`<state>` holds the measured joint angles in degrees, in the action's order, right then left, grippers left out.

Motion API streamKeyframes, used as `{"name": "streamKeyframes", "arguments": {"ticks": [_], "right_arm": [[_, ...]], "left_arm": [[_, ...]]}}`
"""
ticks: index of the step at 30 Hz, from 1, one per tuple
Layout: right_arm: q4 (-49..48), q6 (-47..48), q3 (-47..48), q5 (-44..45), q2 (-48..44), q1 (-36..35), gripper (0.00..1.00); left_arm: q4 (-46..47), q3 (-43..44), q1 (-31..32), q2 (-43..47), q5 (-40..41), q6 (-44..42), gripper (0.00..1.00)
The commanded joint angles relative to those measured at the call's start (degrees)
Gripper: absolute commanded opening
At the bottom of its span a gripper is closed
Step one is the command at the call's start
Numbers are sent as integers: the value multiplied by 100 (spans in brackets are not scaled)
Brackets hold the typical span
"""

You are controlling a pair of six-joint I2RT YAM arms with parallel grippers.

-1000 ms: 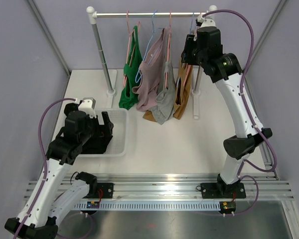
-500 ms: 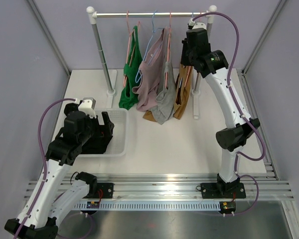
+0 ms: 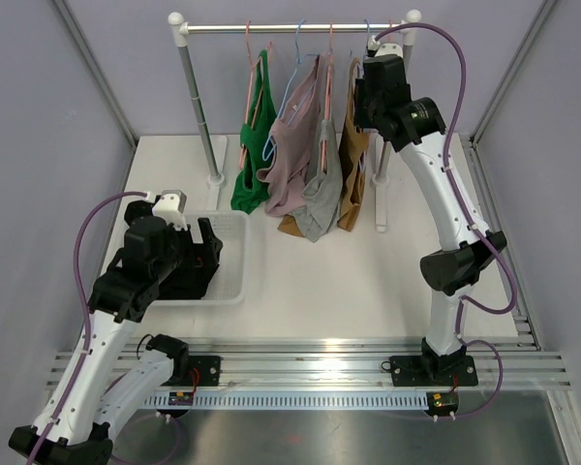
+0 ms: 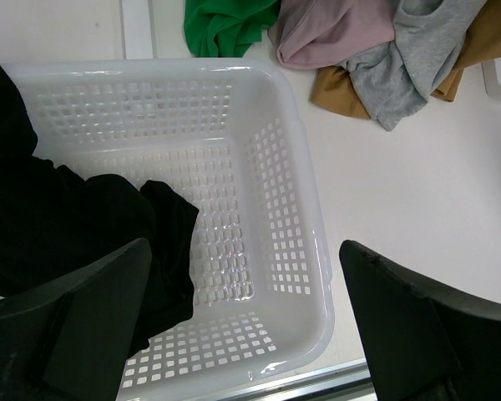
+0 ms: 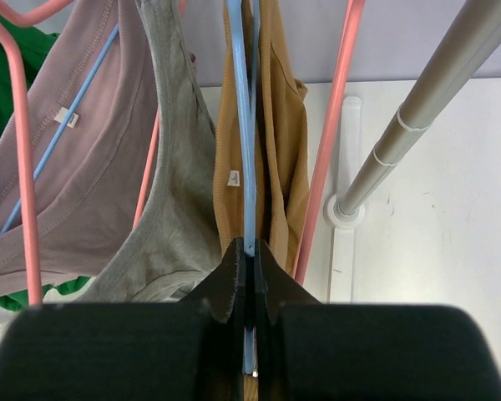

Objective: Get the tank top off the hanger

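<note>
1. While the right end effector (image 5: 249,251) is reaching up to the far right end of the rail (image 3: 290,29), its jaws are pressing together on the thin wire of a blue hanger (image 5: 247,125), with no gap showing between them.
2. That hanger is carrying the brown tank top (image 5: 280,125), which is hanging as the rightmost garment on the rail, its lower part draping down to the table (image 4: 417,167).
3. A pink hanger (image 5: 330,125) is hanging just right of the brown tank top, between it and the rack's right post (image 5: 417,109).
4. To the left of the brown tank top, a grey top (image 5: 179,167), a mauve top (image 5: 75,167) and a green top (image 3: 252,145) are hanging in a row, crowding against one another.
5. The left end effector (image 4: 250,309) is hovering over a white basket (image 4: 292,192) at the near left of the table, with its jaws spread wide and gripping nothing.
6. A black garment (image 4: 67,225) is lying inside the basket, filling its left side.
</note>
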<state>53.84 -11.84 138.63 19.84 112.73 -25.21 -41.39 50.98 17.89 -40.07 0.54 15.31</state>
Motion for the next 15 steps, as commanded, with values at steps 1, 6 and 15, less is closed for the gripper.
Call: {"name": "streamKeyframes", "arguments": {"ticks": [1,6,15], "right_arm": [[-207,94,261,-102,-558,-45,0],[-252,111,253,-295,-892,-45,0],[-146,155,148,-489,-1296,-45,0]], "left_arm": [[271,-18,-5,88,-124,16,99],[254,26,-5,140,-89,16,99],[253,166,-5,175,-238,200,99]]}}
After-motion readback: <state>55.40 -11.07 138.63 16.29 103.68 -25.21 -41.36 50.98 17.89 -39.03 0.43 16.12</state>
